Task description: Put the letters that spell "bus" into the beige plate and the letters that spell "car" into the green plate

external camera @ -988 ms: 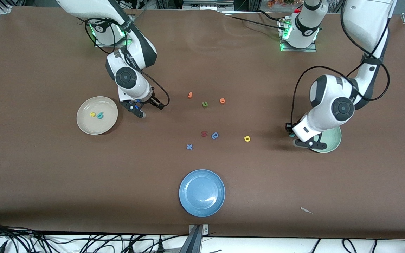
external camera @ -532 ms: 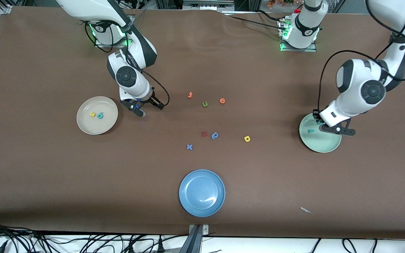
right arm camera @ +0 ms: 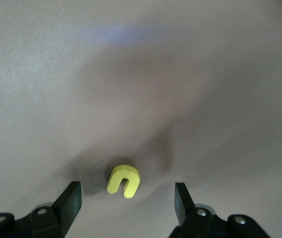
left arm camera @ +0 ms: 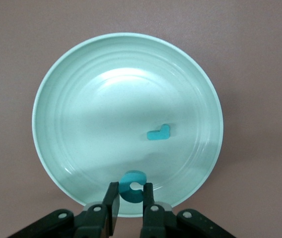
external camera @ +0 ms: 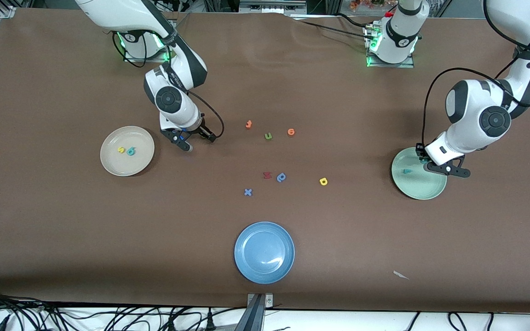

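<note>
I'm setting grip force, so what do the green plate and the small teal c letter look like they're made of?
The round pale green plate looks like glazed ceramic or hard melamine: a soft sheen and concentric ridges show, though which it is stays open. The small teal c letter, clamped in the left gripper jaws over the plate, looks like matte foam: thick, flat-cut edges and no shine.

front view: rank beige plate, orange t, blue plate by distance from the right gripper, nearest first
From the right gripper:
1. orange t, toward the table's middle.
2. beige plate, beside it, toward the right arm's end of the table.
3. blue plate, nearest the front camera.
</note>
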### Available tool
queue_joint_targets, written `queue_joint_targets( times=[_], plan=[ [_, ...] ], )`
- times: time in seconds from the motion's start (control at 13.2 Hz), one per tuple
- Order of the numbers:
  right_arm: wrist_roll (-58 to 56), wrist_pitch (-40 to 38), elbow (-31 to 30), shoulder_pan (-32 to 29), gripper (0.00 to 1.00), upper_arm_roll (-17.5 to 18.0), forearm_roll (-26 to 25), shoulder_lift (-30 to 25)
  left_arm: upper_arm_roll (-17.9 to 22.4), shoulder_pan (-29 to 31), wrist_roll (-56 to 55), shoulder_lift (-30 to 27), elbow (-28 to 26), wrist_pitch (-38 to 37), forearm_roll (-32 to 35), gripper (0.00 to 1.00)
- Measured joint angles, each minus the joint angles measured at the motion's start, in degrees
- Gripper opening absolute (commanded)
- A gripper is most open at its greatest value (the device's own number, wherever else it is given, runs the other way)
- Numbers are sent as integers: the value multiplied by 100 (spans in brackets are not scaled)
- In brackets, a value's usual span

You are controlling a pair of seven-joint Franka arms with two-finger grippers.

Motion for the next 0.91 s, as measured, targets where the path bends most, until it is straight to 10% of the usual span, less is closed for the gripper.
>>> queue_joint_targets(
  times=[0.61, 0.68, 0.91],
  plan=[
    [29, 165, -3, 44, 80, -21, -13, 49, -60, -13, 7, 7, 4, 64, 1, 74],
    [29, 166, -3, 44, 77, -33, -20, 50, -143, -26, -3, 23, 7, 139, -24, 99],
    [29, 168, -4, 43, 67, -77, -37, 51, -377, -118, -17, 150, 9, 549, -481, 100]
  ],
)
